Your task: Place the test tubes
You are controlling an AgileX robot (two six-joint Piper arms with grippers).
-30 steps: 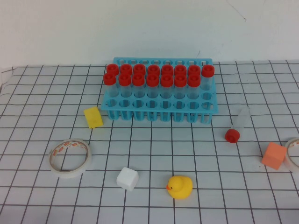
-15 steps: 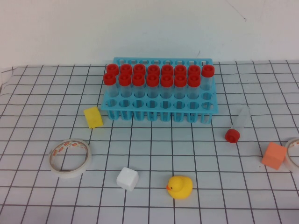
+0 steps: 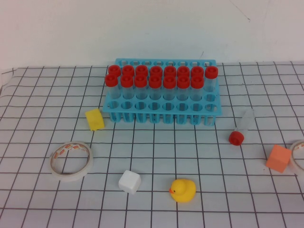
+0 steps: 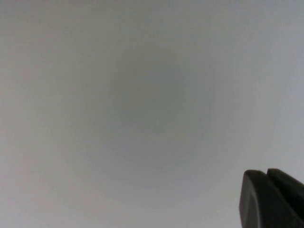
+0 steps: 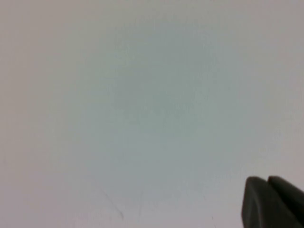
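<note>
Okay | gridded table [image 3: 47,95], white wall [image 3: 142,28] | test tube [image 3: 241,126] lying right of rack [image 3: 161,111], duck [image 3: 183,190] in front | my left gripper [image 4: 266,173], right gripper [image 5: 267,179] clenched, facing blank wall

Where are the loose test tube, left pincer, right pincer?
loose test tube [image 3: 243,123]: high view, on its clear body.
left pincer [image 4: 267,178]: left wrist view, on its shut tips; absent from high view.
right pincer [image 5: 267,184]: right wrist view, on its shut tips.

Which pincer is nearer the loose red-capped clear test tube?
Probably right: the tube lies toward the robot's right. Both shut, left pincer and right pincer sit outside the high view.
</note>
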